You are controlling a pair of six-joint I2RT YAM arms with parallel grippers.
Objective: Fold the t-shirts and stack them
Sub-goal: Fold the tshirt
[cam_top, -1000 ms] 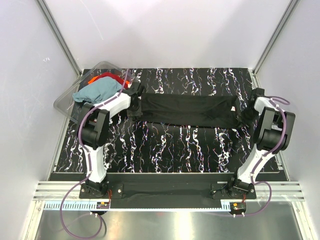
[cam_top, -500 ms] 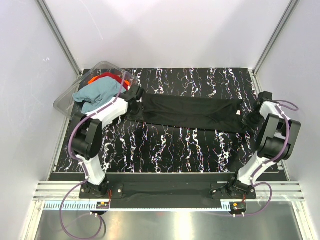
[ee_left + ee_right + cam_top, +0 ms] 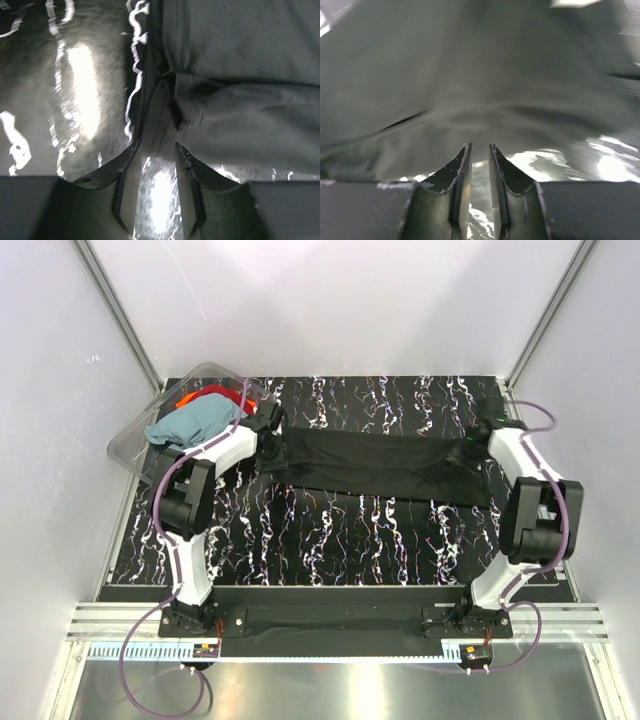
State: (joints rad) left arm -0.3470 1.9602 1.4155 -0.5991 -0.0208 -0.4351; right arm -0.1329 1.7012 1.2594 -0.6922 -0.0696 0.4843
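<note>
1. Across far-centre of marbled black table [image 3: 340,535], black t-shirt [image 3: 375,465] lies flat as a long band running L to R, w/ a few creases.
2. L gripper [image 3: 156,144] sits low at shirt's L end. Fingers are moderately apart w/ nothing between them, only shiny tabletop in the gap. Rumpled shirt edge lies just past the tips, not pinched.
3. R gripper [image 3: 479,145] sits at shirt's R end, low over table. Fingers are narrow, a slim gap w/ bare reflective table showing through and no cloth in it. Shirt fills the view just beyond the tips; wrist pic is blurry.
4. Far-L corner: clear tub [image 3: 128,445], tilted, partly off table edge. It holds teal-blue t-shirt [image 3: 195,423] bunched in front and red-orange t-shirt [image 3: 205,395] behind it, both crumpled.
5. L arm's forearm passes just beside the tub; touching or not, can't tell.
</note>
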